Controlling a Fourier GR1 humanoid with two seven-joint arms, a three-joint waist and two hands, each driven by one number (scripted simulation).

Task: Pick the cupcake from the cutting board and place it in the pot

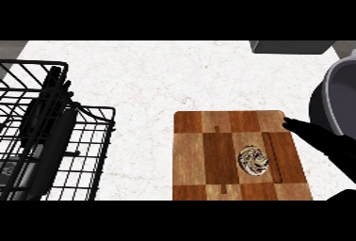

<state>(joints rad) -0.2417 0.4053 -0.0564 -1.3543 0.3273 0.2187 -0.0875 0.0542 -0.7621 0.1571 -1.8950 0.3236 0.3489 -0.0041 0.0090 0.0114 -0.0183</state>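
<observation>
My right hand (327,143) comes in over the right edge of the cutting board (208,155), its fingers (295,125) stretched out fairly straight and holding nothing, the tips over the board's upper right corner. The cupcake (254,160) sits on the board just below and to the left of my fingers, apart from them, while the grey pot (337,94) stands on the white tabletop (173,80) just beyond my fingers, to their right. Well to their left stands a black wire rack (55,141); my left hand shows behind its wires.
</observation>
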